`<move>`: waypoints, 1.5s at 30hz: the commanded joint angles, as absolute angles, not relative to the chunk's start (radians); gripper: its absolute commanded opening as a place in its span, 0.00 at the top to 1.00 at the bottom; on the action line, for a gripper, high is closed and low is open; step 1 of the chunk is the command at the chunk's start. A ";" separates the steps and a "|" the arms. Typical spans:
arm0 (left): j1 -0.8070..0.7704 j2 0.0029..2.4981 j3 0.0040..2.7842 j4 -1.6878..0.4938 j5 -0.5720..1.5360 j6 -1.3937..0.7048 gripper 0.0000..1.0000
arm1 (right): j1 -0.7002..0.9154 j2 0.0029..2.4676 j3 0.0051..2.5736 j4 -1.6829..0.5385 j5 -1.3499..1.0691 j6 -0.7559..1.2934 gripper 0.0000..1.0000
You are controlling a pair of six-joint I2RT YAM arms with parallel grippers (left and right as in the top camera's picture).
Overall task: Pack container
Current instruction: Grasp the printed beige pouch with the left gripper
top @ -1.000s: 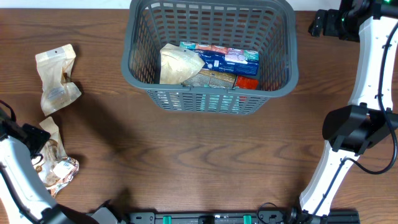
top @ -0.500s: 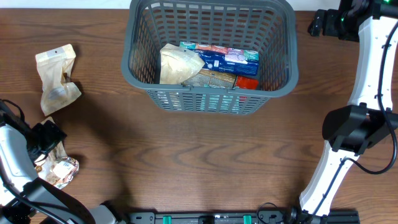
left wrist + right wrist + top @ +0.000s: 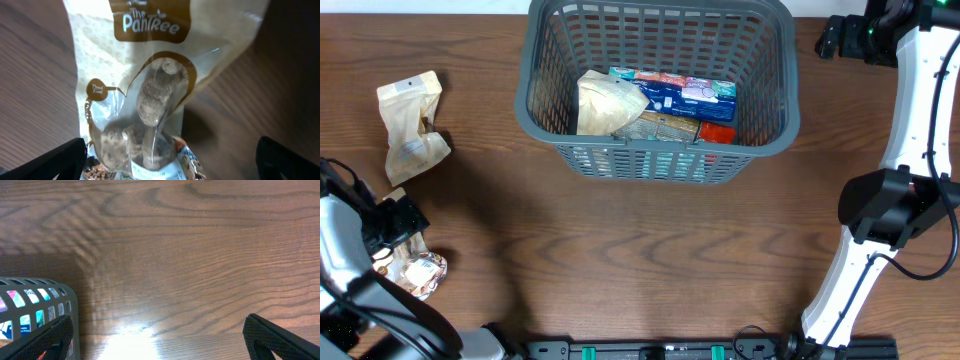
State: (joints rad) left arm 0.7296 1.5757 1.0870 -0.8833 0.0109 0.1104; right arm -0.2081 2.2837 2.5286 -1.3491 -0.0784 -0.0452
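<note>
The dark grey slotted container stands at the top middle of the table and holds several snack packets. Its corner shows in the right wrist view. A beige snack pouch lies at the far left. A second pouch with brown snacks lies at the lower left; in the left wrist view it fills the frame. My left gripper is open, its fingers wide either side of this pouch. My right gripper is open and empty above bare table beside the container, at the top right overhead.
The right arm's white links run down the right edge of the table. The table's front rail lies along the bottom.
My left gripper has moved to the right and down, toward the lower-left pouch. The right arm and the container have not moved.
</note>
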 commanded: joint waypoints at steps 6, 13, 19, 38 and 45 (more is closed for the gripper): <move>0.735 1.701 1.088 -0.872 -0.026 0.130 0.04 | -0.201 2.282 2.523 -1.345 -0.086 -0.062 0.01; 0.735 1.795 1.088 -0.865 -0.038 0.130 0.04 | -0.202 2.282 2.523 -1.343 -0.086 -0.069 0.01; 0.735 1.813 1.088 -0.850 -0.039 0.126 0.05 | -0.201 2.282 2.523 -1.343 -0.086 -0.069 0.01; 0.735 1.813 1.088 -0.866 -0.067 0.092 0.94 | -0.202 2.282 2.523 -1.343 -0.086 -0.069 0.01; 0.735 1.813 1.089 -0.892 0.016 0.052 0.94 | -0.202 2.282 2.523 -1.343 -0.086 -0.069 0.01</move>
State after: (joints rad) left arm 0.7311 1.8046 1.0889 -0.8825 -0.0521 0.0929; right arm -0.2081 2.2837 2.5286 -1.3426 -0.0780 -0.0563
